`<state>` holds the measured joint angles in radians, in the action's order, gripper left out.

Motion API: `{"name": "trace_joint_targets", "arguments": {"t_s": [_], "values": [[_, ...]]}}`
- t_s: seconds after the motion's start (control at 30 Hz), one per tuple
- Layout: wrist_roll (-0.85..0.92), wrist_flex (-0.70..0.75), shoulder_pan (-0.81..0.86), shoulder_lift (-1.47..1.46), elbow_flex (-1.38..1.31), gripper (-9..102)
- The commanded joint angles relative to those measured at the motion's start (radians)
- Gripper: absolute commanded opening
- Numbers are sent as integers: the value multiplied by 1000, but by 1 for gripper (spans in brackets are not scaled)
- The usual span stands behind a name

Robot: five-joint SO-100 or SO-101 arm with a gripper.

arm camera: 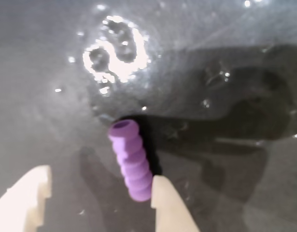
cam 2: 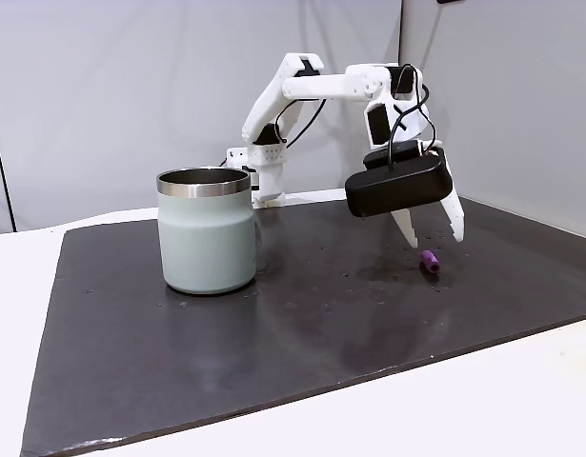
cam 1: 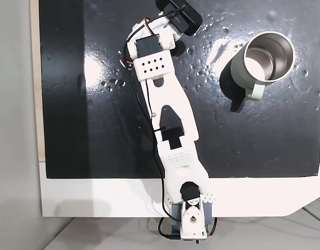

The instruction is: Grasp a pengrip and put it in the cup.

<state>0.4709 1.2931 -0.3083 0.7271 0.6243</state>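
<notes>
Fingertips: two pale fingers [arm camera: 167, 208] rise from the bottom edge of the wrist view, spread apart with nothing between them; the gripper [arm camera: 97, 198] hangs just above the mat.
Pengrip: the lilac ribbed pengrip [arm camera: 130, 160] lies on its side on the mat, its near end just beside the inner edge of the finger on the right of that view, its hollow end pointing away.
Handling: likely light, soft and rubbery; the ribs should give grip, though it could roll.
Hold: across the ribbed middle, jaws square to its length.
Mat: dark, glossy mat [cam 2: 302, 324], with glare spots.
Cup: the cup [cam 2: 207, 228] stands upright, well apart from the pengrip, mouth open.
</notes>
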Motion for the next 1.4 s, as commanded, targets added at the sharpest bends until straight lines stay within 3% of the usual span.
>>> {"name": "trace_joint_targets", "arguments": {"t_s": [0.0, 0.1, 0.33, 0.57, 0.8, 1.1, 1.37], "values": [[25, 100, 17, -118, -296, 26], [61, 318, 17, -462, -899, 26], [81, 328, -2, -505, -890, 19], [114, 321, -8, -532, -891, 2], [138, 359, -28, -540, -891, 0], [104, 528, -3, -225, -854, 0], [101, 535, 97, 282, -453, 0]]}}
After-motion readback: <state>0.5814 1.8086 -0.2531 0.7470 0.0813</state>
